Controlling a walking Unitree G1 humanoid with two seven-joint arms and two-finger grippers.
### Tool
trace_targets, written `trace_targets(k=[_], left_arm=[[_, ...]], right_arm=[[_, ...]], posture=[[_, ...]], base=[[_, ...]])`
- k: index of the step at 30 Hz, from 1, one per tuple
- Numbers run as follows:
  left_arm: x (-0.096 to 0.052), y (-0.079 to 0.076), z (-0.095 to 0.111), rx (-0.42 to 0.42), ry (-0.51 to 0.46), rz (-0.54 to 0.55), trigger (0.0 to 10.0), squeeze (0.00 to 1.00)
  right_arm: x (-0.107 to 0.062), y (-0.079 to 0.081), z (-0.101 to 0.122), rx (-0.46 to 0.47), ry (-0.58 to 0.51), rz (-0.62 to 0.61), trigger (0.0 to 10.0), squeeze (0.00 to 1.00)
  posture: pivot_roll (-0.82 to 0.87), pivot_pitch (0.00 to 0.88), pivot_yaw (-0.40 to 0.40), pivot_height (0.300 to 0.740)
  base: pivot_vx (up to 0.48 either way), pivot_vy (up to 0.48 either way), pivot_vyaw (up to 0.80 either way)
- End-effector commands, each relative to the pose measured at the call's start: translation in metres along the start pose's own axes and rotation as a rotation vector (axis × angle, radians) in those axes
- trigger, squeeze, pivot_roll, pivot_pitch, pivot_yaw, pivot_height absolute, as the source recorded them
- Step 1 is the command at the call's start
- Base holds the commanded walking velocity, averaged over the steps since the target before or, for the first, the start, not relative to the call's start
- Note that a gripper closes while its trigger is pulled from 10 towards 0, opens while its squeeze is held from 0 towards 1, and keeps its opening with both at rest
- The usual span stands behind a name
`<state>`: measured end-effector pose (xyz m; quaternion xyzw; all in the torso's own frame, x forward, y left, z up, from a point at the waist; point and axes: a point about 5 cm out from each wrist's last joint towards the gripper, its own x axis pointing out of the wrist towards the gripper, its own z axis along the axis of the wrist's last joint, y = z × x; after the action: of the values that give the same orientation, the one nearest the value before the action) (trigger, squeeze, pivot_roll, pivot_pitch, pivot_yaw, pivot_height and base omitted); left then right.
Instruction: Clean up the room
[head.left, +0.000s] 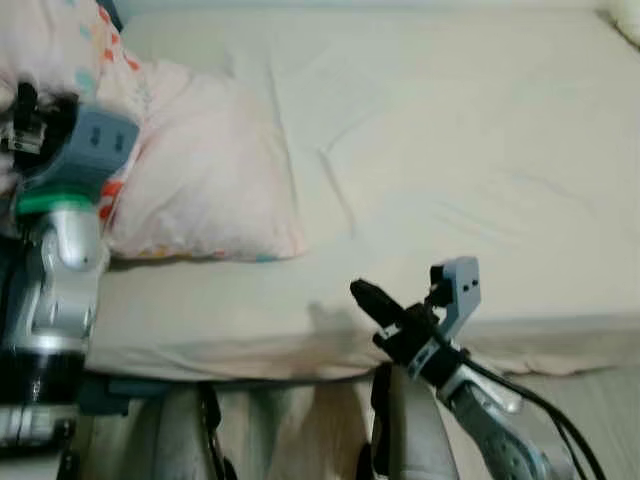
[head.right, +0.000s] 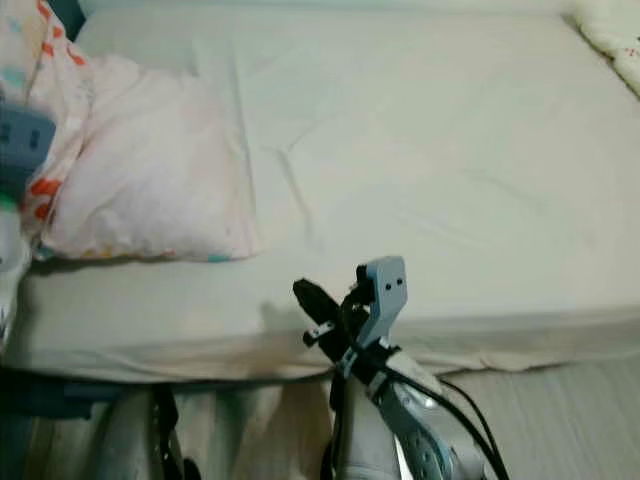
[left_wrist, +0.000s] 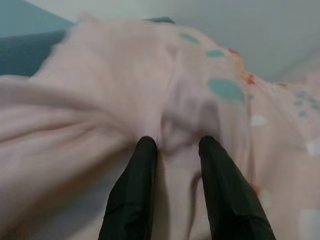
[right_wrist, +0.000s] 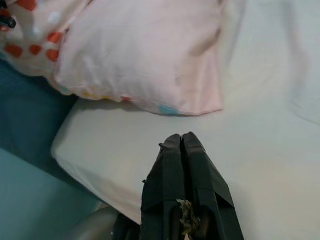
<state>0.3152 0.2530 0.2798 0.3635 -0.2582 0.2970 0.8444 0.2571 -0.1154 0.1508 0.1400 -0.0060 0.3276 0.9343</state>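
— Pink fabric with coloured dots, that is the blanket (left_wrist: 210, 90), and the left gripper (left_wrist: 175, 145) has its two black fingers (left_wrist: 135, 190) pressed into it, a fold bunched between them

— Clamped on it, then?

— Yes, the jaws stand a little apart with the cloth caught in the gap. From the head camera, the left arm (head.left: 60, 250) is raised at the left edge, its wrist up against the dotted blanket at the top corner of the bed (head.left: 450, 150)

— And the pillow?

— A pale pink pillow (head.left: 205, 170) lies on the left part of the bed, just beside the blanket, its near edge showing a strip of coloured print. It rests on the cream sheet (head.right: 450, 180), which is creased in long lines across the mattress

— Where is the right gripper?

— The right gripper (right_wrist: 181, 142) hangs low at the near edge of the mattress, apart from the pillow, its fingers pressed together with nothing between them. It points toward the pillow's corner

— Anything else in view?

— A second bit of pale printed fabric (head.right: 610, 35) shows at the far right corner of the bed, and light wooden floor (head.right: 570, 410) runs beneath the near edge on the right
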Motion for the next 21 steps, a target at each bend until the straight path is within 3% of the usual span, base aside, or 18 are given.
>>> trace_targets(k=[1, 4, 5, 6, 7, 9, 10, 11, 12, 13, 14, 16, 17, 18, 19, 20, 21], left_arm=[[-0.002, 0.011, 0.008, -0.02, -0.042, 0.022, 10.0, 0.0], [-0.013, 0.015, 0.018, -0.073, -0.097, -0.01, 10.0, 0.0], [-0.022, 0.017, 0.026, -0.132, -0.119, -0.051, 10.0, 0.0], [-0.032, 0.015, 0.029, -0.247, -0.069, -0.105, 10.0, 0.0], [-0.032, 0.015, 0.029, -0.247, -0.069, -0.105, 10.0, 0.0], [-0.053, 0.003, 0.028, -0.582, 0.14, -0.269, 10.0, 0.0], [-0.061, -0.001, 0.033, -0.729, 0.189, -0.361, 10.0, 0.0], [-0.061, -0.001, 0.033, -0.729, 0.189, -0.361, 10.0, 0.0], [-0.068, -0.001, 0.038, -0.805, 0.207, -0.415, 10.0, 0.0], [-0.068, -0.001, 0.038, -0.805, 0.207, -0.415, 10.0, 0.0], [-0.071, -0.001, 0.042, -0.856, 0.213, -0.479, 10.0, 1.0], [-0.083, -0.011, 0.035, -0.776, 0.299, -0.571, 10.0, 1.0], [-0.083, -0.011, 0.035, -0.776, 0.299, -0.571, 10.0, 1.0], [-0.093, -0.018, 0.023, -0.744, 0.397, -0.585, 10.0, 1.0], [-0.093, -0.018, 0.023, -0.744, 0.397, -0.585, 10.0, 1.0], [-0.102, -0.027, 0.008, -0.787, 0.558, -0.559, 10.0, 1.0], [-0.102, -0.027, 0.008, -0.787, 0.558, -0.559, 10.0, 1.0]], right_arm=[[-0.004, -0.001, -0.006, 0.005, 0.029, -0.006, 10.0, 0.0], [-0.004, -0.001, -0.006, 0.007, 0.037, -0.001, 10.0, 0.0], [-0.003, -0.001, -0.007, 0.008, 0.042, 0.004, 10.0, 0.0], [-0.002, -0.001, -0.008, 0.008, 0.048, 0.009, 10.0, 0.0], [-0.002, -0.001, -0.008, 0.008, 0.048, 0.009, 10.0, 0.0], [0.002, -0.001, -0.008, 0.007, 0.051, 0.023, 10.0, 0.0], [0.003, -0.001, -0.008, 0.008, 0.051, 0.027, 10.0, 0.0], [0.003, -0.001, -0.008, 0.008, 0.051, 0.027, 10.0, 0.0], [0.004, -0.001, -0.008, 0.008, 0.051, 0.028, 10.0, 0.0], [0.004, -0.001, -0.008, 0.008, 0.051, 0.028, 10.0, 0.0], [0.004, -0.001, -0.009, 0.009, 0.053, 0.029, 10.0, 0.0], [0.004, -0.001, -0.012, 0.012, 0.057, 0.028, 10.0, 0.0], [0.004, -0.001, -0.012, 0.012, 0.057, 0.028, 10.0, 0.0], [0.004, -0.001, -0.013, 0.014, 0.059, 0.027, 10.0, 0.0], [0.004, -0.001, -0.013, 0.014, 0.059, 0.027, 10.0, 0.0], [0.004, -0.001, -0.013, 0.016, 0.059, 0.025, 10.0, 0.0], [0.004, -0.001, -0.013, 0.016, 0.059, 0.025, 10.0, 0.0]], posture=[[0.02, 0.216, 0.016, 0.536], [0.04, 0.224, 0.001, 0.536], [0.05, 0.226, -0.004, 0.536], [0.06, 0.227, -0.008, 0.536], [0.06, 0.227, -0.008, 0.536], [0.07, 0.226, -0.014, 0.536], [0.07, 0.226, -0.014, 0.536], [0.07, 0.226, -0.014, 0.536], [0.07, 0.226, -0.014, 0.536], [0.07, 0.226, -0.014, 0.536], [0.07, 0.224, -0.013, 0.536], [0.07, 0.224, -0.013, 0.536], [0.07, 0.224, -0.013, 0.536], [0.07, 0.219, -0.009, 0.536], [0.07, 0.219, -0.009, 0.536], [0.06, 0.217, -0.006, 0.536], [0.06, 0.217, -0.006, 0.536]], base=[[0.0, 0.0, 0.0], [0.0, 0.0, 0.0], [0.0, 0.0, 0.0], [0.0, 0.0, 0.0], [0.0, 0.0, 0.0], [0.0, 0.0, 0.0], [0.0, 0.0, 0.0], [0.0, 0.0, 0.0], [0.0, 0.0, 0.0], [0.0, 0.0, 0.0], [0.0, 0.0, 0.0], [0.0, 0.0, 0.0], [0.0, 0.0, 0.0], [0.0, 0.0, 0.0], [0.0, 0.0, 0.0], [0.0, 0.0, 0.0], [0.0, 0.0, 0.0]])
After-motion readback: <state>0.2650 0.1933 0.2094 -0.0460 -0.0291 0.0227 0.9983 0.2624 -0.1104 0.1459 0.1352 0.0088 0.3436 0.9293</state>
